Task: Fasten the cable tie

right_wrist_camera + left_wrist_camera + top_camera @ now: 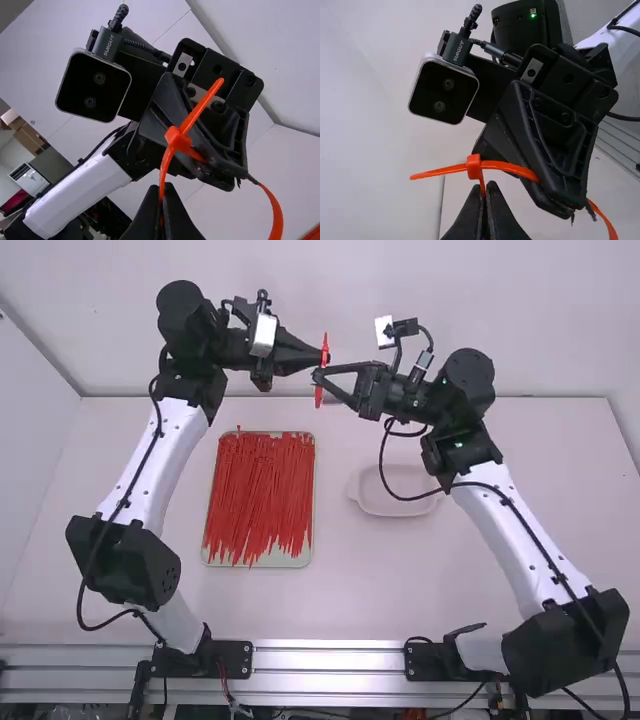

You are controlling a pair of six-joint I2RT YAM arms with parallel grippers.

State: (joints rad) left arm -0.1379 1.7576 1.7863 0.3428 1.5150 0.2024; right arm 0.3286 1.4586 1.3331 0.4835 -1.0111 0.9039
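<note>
- The left gripper (pixel 485 187) is clenched. Its two fingers are pinched together on the red cable tie (pixel 325 347), on the short stretch of band just in front of their tips.
- The tie's head (pixel 474 166) sits just beyond those fingertips, nearly touching them.
- The right gripper (pixel 162 189) is also clenched on the tie. It grasps the strap a little way short of the head, and from its tips the strap runs straight out to the head.
- The grippers meet tip to tip, held high over the table, with the tie between them. Neither is clearly nearer; the head seems closest to the left one.
- The strap already passes through the head. Its free tip (pixel 214 89) sticks out on the far side, away from the right gripper.
- Seen from the left gripper, the strap's long axis lies crosswise in front of the fingertips, from the free tip through the head and into the right gripper.
- The rest of the band bends away behind both grippers in a wide curve (pixel 272 210), so the loop looks open and slack.
- My judgement is that tightening depends on this line. The left gripper steadies the head while the strap travels along its own axis toward the free tip.
- Well below both grippers, a tray (pixel 290 562) of spare ties (pixel 260 495) and a white dish (pixel 395 502) rest on the table.
</note>
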